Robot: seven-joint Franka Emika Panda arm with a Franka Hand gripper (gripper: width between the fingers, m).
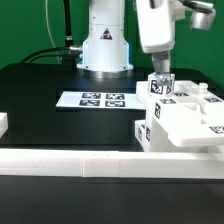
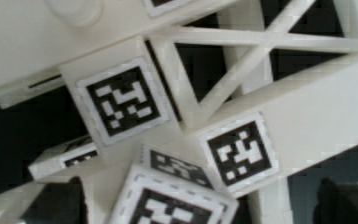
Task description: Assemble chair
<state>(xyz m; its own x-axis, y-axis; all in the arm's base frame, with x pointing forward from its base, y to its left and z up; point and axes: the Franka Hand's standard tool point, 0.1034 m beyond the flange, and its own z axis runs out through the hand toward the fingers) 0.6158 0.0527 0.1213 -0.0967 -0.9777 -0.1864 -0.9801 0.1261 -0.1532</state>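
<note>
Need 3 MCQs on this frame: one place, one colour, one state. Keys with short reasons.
1. In the exterior view, the chair parts lie where from the marker board?
A) to its left
B) to its right
C) on top of it

2. Table top colour?
A) black
B) white
C) green

3. The marker board is:
A) lying flat
B) propped upright
C) stacked on the parts

Key:
1 B, the parts cluster at the exterior view's right edge.
2 A, the surface around the board is dark.
3 A, it lies flat on the table, while the pincer hangs over the chair parts.
</note>
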